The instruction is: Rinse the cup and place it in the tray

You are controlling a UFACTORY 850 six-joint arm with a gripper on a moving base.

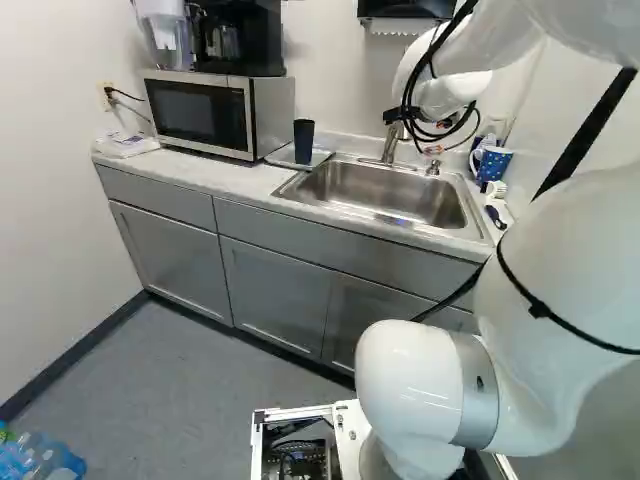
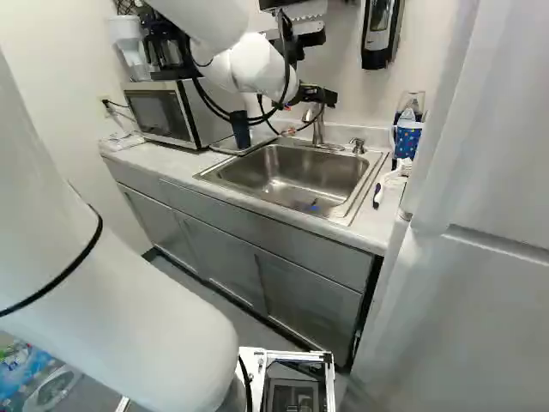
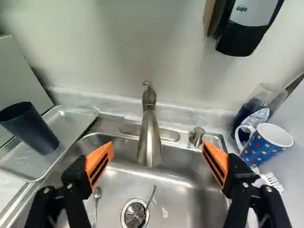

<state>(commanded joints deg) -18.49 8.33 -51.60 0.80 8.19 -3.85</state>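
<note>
My gripper [image 2: 319, 96] hangs above the sink in the right base view. Seen from the wrist, the gripper [image 3: 157, 151] is open, its orange pads wide apart with no object gripped; the faucet [image 3: 150, 137] appears ahead, between the fingers. A dark cup [image 3: 32, 129] stands upright on the metal tray [image 3: 73, 118], beside the sink [image 1: 380, 190] on the microwave side. That same cup [image 1: 303, 142] shows in the left base view. Across the sink, next to the soap pump, is a blue dotted mug [image 3: 266, 145].
A microwave [image 1: 205, 112] flanks the tray. Inside the basin lie a spoon [image 3: 97, 194] and a drain strainer [image 3: 135, 213]. By the mug are a clear container [image 3: 268, 97] and a white brush [image 3: 270, 180]. A soap dispenser [image 2: 382, 33] hangs on the wall. A tall white panel [image 2: 480, 215] bounds the counter.
</note>
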